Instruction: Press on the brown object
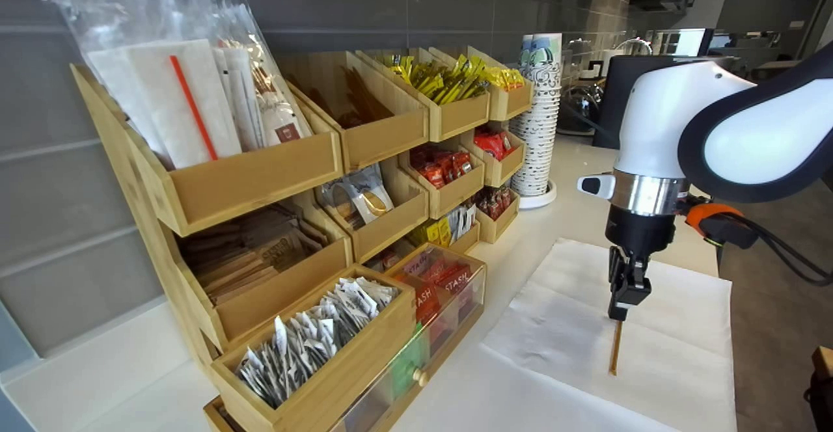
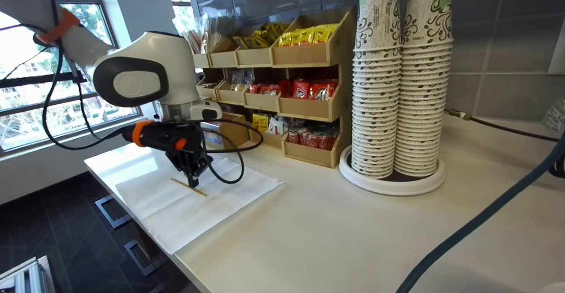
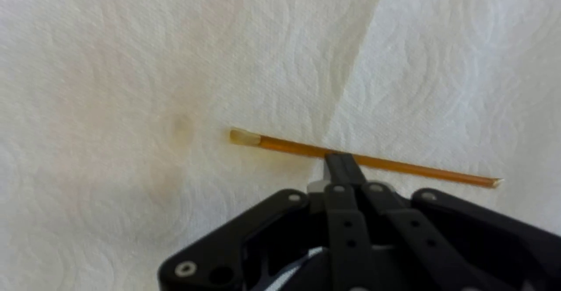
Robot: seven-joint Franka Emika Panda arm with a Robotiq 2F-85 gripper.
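- On the white paper [image 1: 553, 328], one brown stick [image 3: 407, 167] lies flat. My end effector [image 3: 344, 166] is pressed together, pinching nothing, with its tips over the stick near the middle. If they really touch it, I cannot tell.
- The stick is slim and seems rounded, so it may roll or flick out, if my push comes down beside its center line.
- With too much force, I could bend or split it. One end is pale and looks see-through, and faint yellowish marks show on the paper near it; if it is a filled tube, it could leak.
- With a sideways push, the loose paper may slide on the counter [image 2: 309, 222] and take the stick along.
- A black cable [image 2: 242, 165] hangs in a loop beside the end effector; if I lower the robot arm [image 1: 657, 120], the loop could drag on the paper.
- My count, outward: one stick, one end effector, one arm. The paper shows a line across, so one sheet or two, I cannot decide.
- Near the paper: wooden bins [image 1: 390, 136], four in the top row, four in the middle; the lowest row is partly hidden. One open box [image 1: 358, 370] with packets [image 1: 319, 334], too many for counting.
- Farther along the counter: two cup stacks [image 2: 375, 107] on one round tray [image 2: 393, 189].
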